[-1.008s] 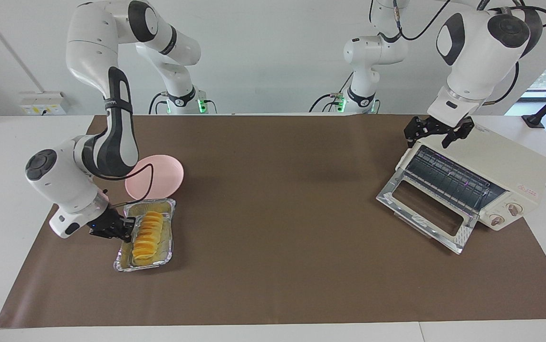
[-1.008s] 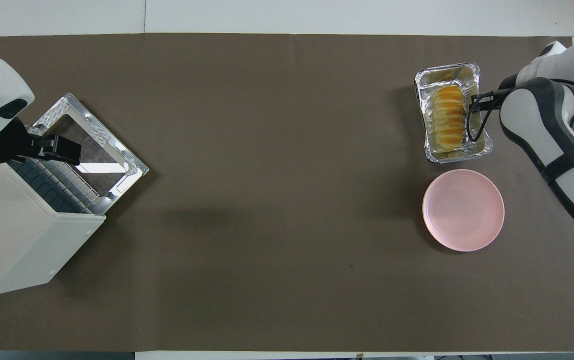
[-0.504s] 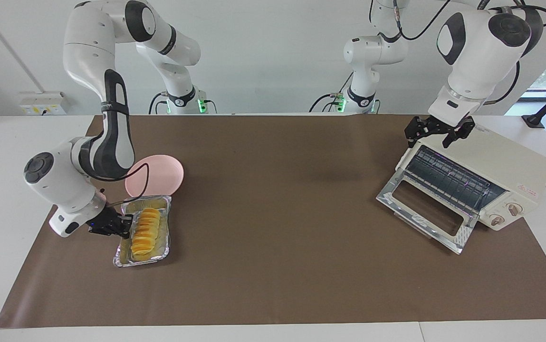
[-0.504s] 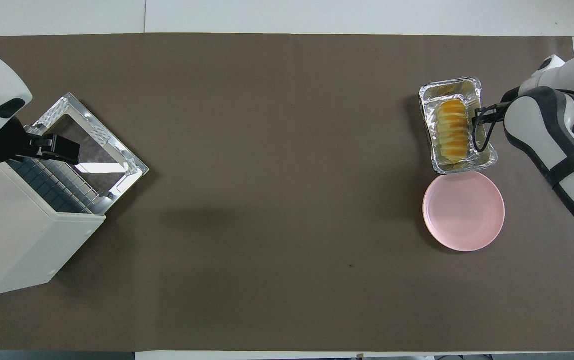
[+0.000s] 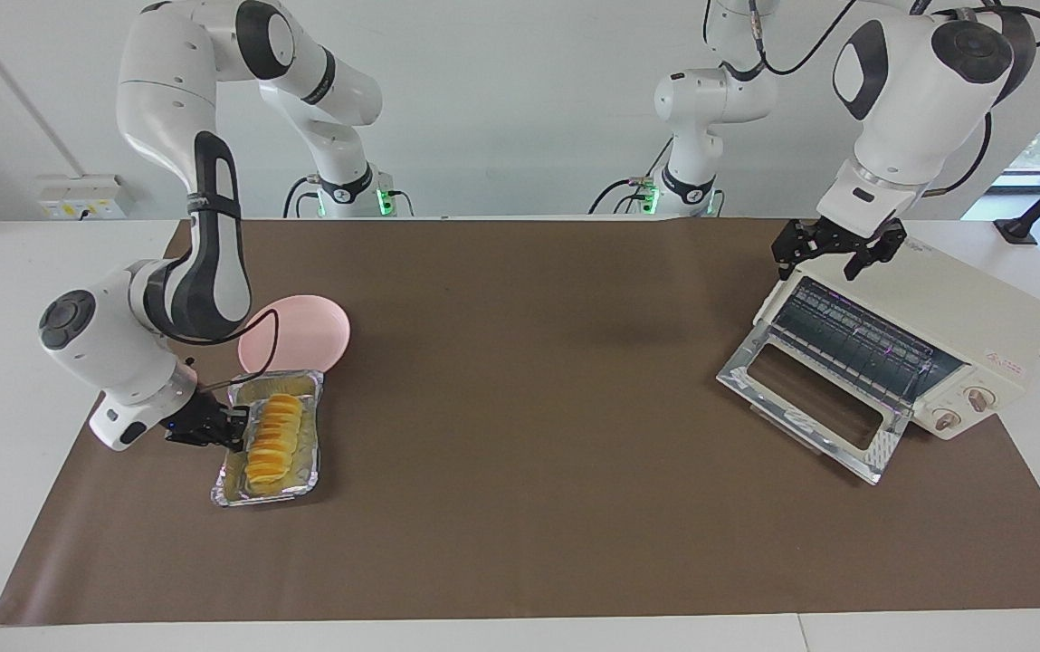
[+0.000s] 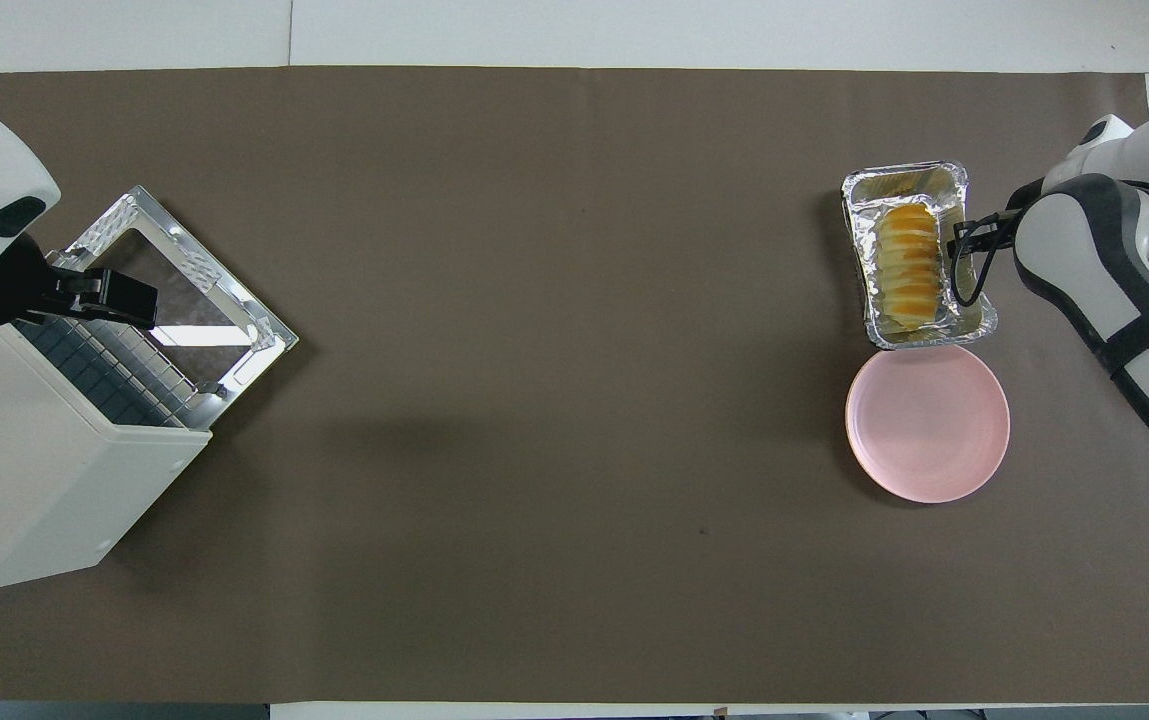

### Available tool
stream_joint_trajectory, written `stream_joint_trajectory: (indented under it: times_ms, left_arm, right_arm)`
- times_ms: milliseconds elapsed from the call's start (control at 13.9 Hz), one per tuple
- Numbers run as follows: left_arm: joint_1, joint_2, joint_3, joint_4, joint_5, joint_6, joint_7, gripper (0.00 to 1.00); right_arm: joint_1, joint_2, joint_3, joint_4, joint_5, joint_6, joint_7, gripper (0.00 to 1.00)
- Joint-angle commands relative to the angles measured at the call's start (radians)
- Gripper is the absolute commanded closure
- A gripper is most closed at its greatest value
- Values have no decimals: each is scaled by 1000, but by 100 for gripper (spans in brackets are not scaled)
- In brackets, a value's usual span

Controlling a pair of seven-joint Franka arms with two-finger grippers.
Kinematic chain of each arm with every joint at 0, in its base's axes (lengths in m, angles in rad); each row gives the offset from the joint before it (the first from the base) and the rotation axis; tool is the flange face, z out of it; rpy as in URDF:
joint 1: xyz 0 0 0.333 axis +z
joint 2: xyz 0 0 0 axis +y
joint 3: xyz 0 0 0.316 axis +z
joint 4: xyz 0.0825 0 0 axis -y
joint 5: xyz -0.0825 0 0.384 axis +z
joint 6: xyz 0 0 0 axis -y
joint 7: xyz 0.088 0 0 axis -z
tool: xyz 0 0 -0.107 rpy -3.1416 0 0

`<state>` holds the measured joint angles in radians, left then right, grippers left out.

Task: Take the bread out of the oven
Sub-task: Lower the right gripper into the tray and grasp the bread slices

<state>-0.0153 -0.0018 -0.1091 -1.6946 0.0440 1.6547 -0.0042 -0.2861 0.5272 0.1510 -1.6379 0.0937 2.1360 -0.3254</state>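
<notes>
So the boxy cream oven (image 5: 913, 344) sits at the left arm's end of the surface (image 5: 520, 507) with its shiny glass door hanging flat open and wire rack bare, and the left end effector (image 5: 832, 252) hovers over its top corner with fingers spread, holding nothing. At the right arm's end, the round pink plate (image 5: 295, 337) now touches the crinkly foil tray (image 5: 311, 453), which slid toward it over the last second. The ridged yellow-orange bread (image 5: 271, 440) lies in that tray, right end effector (image 5: 232, 426) pinched on the rim.
</notes>
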Motion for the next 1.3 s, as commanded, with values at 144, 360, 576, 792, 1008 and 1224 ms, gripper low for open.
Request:
stream_joint_trajectory:
  times_ms: [144, 360, 576, 792, 1008, 1224]
  left_arm:
    - [17, -24, -6, -17, -18, 0, 12, 0]
    - [17, -24, -6, -17, -18, 0, 12, 0]
    - [17, -24, -6, -17, -18, 0, 12, 0]
    - [17, -24, -6, -19, -18, 0, 12, 0]
    - [17, -24, -6, -19, -18, 0, 12, 0]
    - [17, -24, -6, -19, -18, 0, 12, 0]
  right_arm:
    - [5, -38, 13, -1, 14, -15, 20, 0]
    - [41, -27, 13, 49, 11, -11, 55, 0]
    - [56, -26, 13, 49, 0, -10, 75, 0]
    - [64, -26, 13, 29, 0, 28, 97, 0]
    - [84, -27, 12, -23, -6, 73, 152, 0]
    - [85, -36, 12, -85, -8, 133, 152, 0]
